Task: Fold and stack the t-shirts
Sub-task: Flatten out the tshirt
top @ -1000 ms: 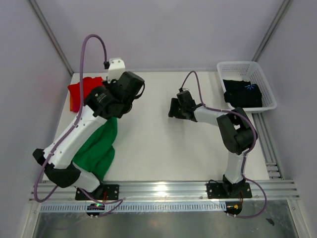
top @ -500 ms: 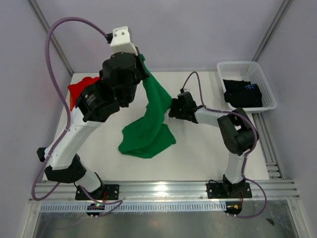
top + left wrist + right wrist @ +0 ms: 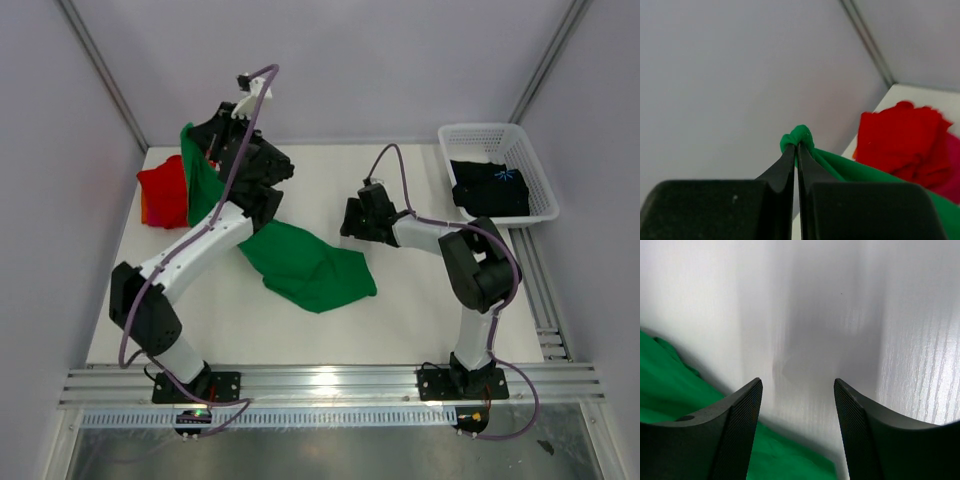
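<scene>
My left gripper (image 3: 200, 140) is raised over the back left of the table, shut on a bunched edge of the bright green t-shirt (image 3: 300, 262). That shirt hangs from the fingers and trails down onto the middle of the table. In the left wrist view the jaws (image 3: 796, 146) pinch a green knot (image 3: 801, 135). Below lie the red t-shirt (image 3: 900, 135) and a magenta-pink edge (image 3: 952, 170). The red t-shirt (image 3: 165, 190) sits at the back left. My right gripper (image 3: 350, 218) stands open just above the table, with the green cloth (image 3: 670, 390) at its left.
A white lattice basket (image 3: 475, 130) stands at the back right with a black t-shirt (image 3: 490, 185) with a blue print in it. Grey walls close in the table on three sides. A metal rail runs along the near edge.
The left arm lifted the green t-shirt from the front left, swung it over the centre, then pulled its held edge up to the back left. The right arm has stayed still.
</scene>
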`<state>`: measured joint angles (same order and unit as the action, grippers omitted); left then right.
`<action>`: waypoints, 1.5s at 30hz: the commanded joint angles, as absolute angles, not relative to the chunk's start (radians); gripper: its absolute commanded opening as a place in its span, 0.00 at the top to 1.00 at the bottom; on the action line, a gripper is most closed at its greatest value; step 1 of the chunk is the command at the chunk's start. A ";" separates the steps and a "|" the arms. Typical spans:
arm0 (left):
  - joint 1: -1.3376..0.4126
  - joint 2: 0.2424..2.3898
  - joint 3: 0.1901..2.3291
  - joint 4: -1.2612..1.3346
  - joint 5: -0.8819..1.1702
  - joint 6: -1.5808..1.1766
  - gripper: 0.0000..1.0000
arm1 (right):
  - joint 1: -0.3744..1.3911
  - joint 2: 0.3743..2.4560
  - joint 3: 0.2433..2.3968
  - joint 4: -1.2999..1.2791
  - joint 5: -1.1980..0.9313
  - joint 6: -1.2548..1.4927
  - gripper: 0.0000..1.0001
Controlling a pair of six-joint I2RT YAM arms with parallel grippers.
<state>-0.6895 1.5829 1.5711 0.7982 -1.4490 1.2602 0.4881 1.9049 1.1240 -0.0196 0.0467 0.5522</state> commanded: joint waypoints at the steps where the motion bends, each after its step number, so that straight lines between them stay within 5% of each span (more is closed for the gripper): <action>1: -0.660 1.640 1.493 1.506 -1.741 1.904 1.00 | 0.499 1.927 1.118 -0.146 0.052 0.535 0.36; 12: -0.660 1.730 1.500 1.545 -1.741 1.940 1.00 | 0.499 1.711 1.098 -0.377 -0.087 0.448 0.36; 22: -0.660 1.715 1.516 1.543 -1.741 1.937 1.00 | 0.499 1.545 0.829 -0.459 -0.135 0.613 0.36; 40: -0.666 1.710 1.528 1.545 -1.741 1.937 1.00 | 0.500 1.549 0.764 -0.138 -0.244 0.759 0.36; 42: -0.666 1.703 1.519 1.543 -1.743 1.936 1.00 | 0.500 1.554 0.773 -0.130 -0.238 0.755 0.43; 44: -0.666 1.695 1.513 1.543 -1.741 1.931 1.00 | 0.500 1.554 0.781 -0.117 -0.239 0.749 0.84; 45: -0.666 1.697 1.513 1.545 -1.741 1.933 1.00 | 0.500 1.552 0.784 -0.112 -0.233 0.749 0.97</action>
<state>-0.6628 1.7546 1.5158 1.1961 -1.5116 1.9156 0.4942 1.5528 0.7448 -0.1707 -0.2413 0.7464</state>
